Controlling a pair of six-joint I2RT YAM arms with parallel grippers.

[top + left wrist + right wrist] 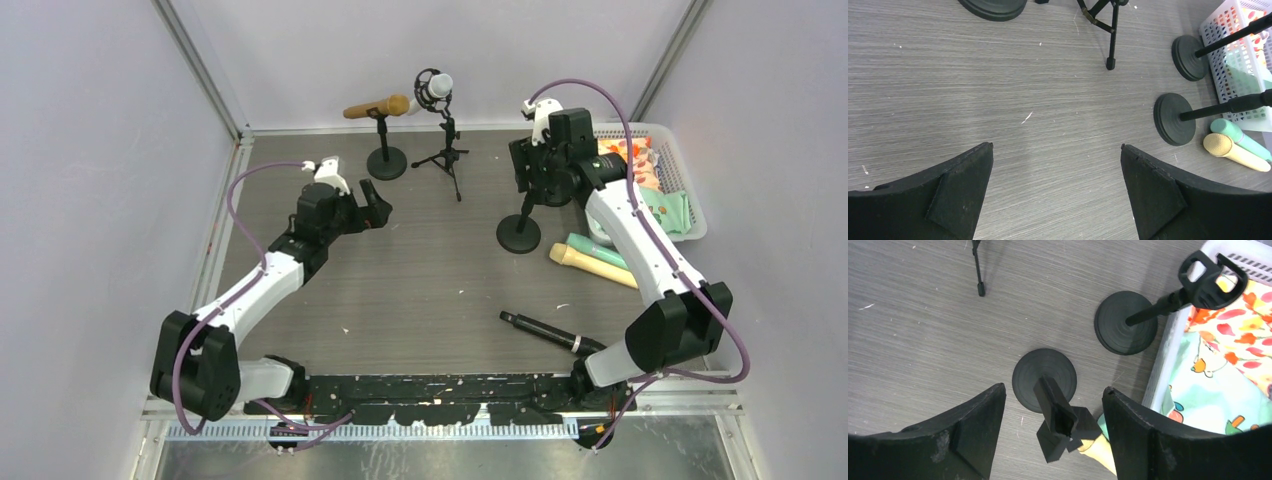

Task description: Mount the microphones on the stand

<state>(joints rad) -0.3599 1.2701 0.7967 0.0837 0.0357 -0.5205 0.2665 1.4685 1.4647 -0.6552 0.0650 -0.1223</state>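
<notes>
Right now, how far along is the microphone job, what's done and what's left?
Done: the gold microphone and white microphone are mounted. In hand: nothing; the right gripper hangs open around an empty stand clip. Left: the cream-yellow microphone, teal microphone and black microphone lie loose on the table.

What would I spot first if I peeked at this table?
Probably the gold mic and the white mic, already mounted at the back. Next, the right pincer, open, hangs over an empty stand beside the basket. A teal mic and a yellow mic lie by the basket, and a black mic lies near the front.
</notes>
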